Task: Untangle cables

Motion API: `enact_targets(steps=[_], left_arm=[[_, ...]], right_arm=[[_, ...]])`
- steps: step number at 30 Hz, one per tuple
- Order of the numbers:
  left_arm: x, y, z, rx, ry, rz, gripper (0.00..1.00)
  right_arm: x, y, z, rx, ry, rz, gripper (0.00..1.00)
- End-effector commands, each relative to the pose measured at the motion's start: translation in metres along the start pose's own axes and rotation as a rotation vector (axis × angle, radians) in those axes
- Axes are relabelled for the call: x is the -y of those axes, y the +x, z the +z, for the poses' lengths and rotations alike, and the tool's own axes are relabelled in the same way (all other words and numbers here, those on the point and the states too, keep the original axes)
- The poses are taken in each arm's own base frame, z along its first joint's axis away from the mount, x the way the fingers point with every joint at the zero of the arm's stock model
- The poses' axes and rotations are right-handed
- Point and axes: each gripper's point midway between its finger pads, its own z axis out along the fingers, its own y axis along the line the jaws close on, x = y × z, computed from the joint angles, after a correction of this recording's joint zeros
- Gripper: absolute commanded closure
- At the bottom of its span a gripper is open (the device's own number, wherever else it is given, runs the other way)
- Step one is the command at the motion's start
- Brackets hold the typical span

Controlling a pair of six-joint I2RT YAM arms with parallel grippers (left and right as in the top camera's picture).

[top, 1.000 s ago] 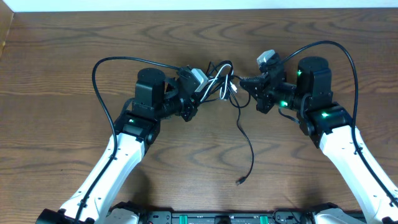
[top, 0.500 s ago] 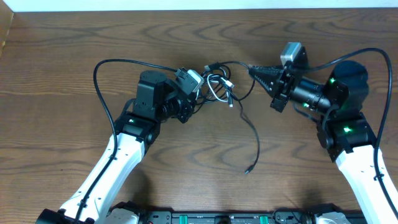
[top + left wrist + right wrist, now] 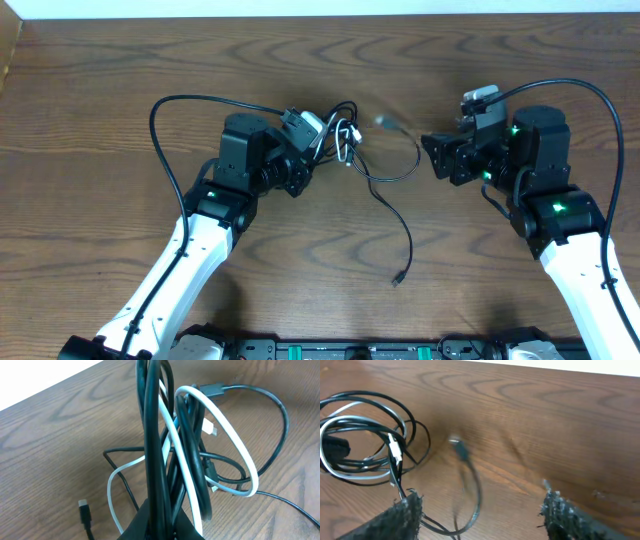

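The cables [image 3: 345, 135] form a tangle of black loops with one white cord just left of the table's middle. My left gripper [image 3: 320, 143] is shut on a bunch of black strands [image 3: 152, 460], and the white loop [image 3: 240, 450] hangs beside them. A black cable [image 3: 405, 235] trails from the tangle toward me and ends in a plug [image 3: 398, 279]. Another plug end [image 3: 383, 121], also in the right wrist view [image 3: 456, 445], is blurred in mid-motion and held by nothing. My right gripper [image 3: 430, 158] stands open to the right of the tangle, and only that loose cable [image 3: 475, 500] crosses between its fingers [image 3: 402, 515].
The arms' own thick black cables arch over the left arm [image 3: 190, 100] and the right arm [image 3: 590, 95]. The table's far edge [image 3: 320, 10] runs along the top. A small black plug [image 3: 84, 510] lies on the wood left of the held bunch.
My right gripper has opened and let go of the black cable end. It has dropped back to the right, and the released end is swinging back toward the tangle. The left gripper keeps its hold.
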Motion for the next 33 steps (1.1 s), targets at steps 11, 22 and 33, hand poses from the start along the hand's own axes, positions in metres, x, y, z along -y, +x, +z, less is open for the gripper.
enact_targets(steps=[11,22,33], left_arm=[[0.013,-0.027,-0.004,0.104,0.083,-0.024,0.92],[0.023,-0.042,-0.008,0.167,0.149,-0.002,0.92],[0.029,-0.042,-0.006,0.166,0.16,0.003,0.92]], right_arm=[[-0.048,-0.011,-0.003,0.033,-0.297,-0.007,0.24],[-0.096,-0.003,0.019,-0.03,-0.547,0.066,0.33],[-0.145,0.001,0.029,-0.024,-0.692,-0.028,0.35]])
